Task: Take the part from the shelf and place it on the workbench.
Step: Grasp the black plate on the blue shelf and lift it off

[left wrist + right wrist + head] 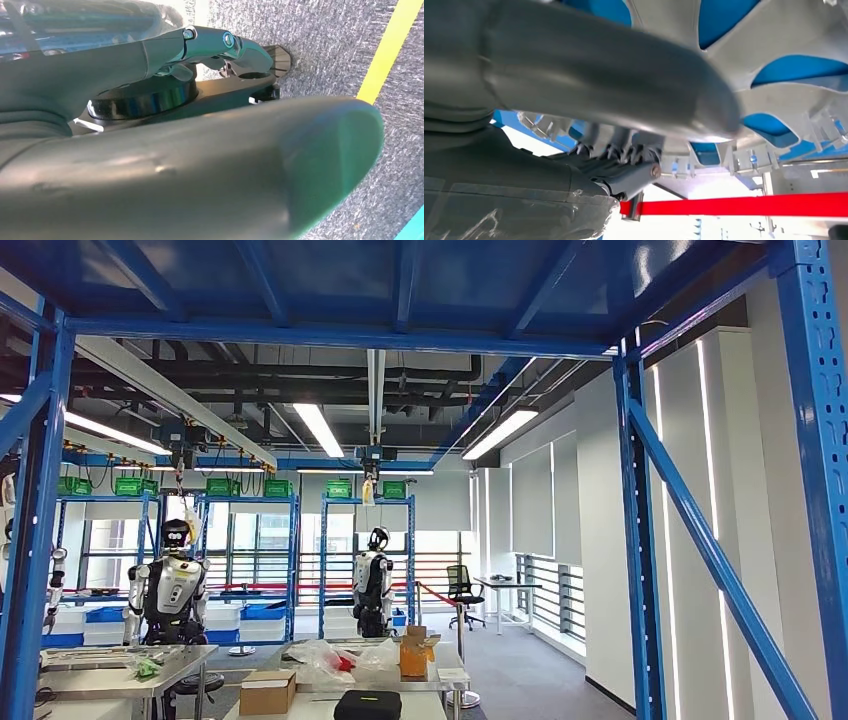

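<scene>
The part [774, 95] is a pale grey cast frame with large cut-outs, and blue shelf metal shows through them. My right hand [634, 150] is at its edge: the thick thumb [614, 75] lies across one face and the dark fingers [626, 172] curl against the other side, so the hand grips it. My left hand [215, 100] hangs over grey carpet with its thumb [225, 165] and fingers [220, 42] apart and holds nothing. The head view looks out through the blue shelf frame [640, 540].
Blue uprights [30, 540] and a diagonal brace [720, 570] frame the head view. Beyond them stand tables with a cardboard box [267, 692] and a black case [367, 705], two other robots [172, 590], and a red barrier tape [744, 205]. A yellow line [387, 47] crosses the carpet.
</scene>
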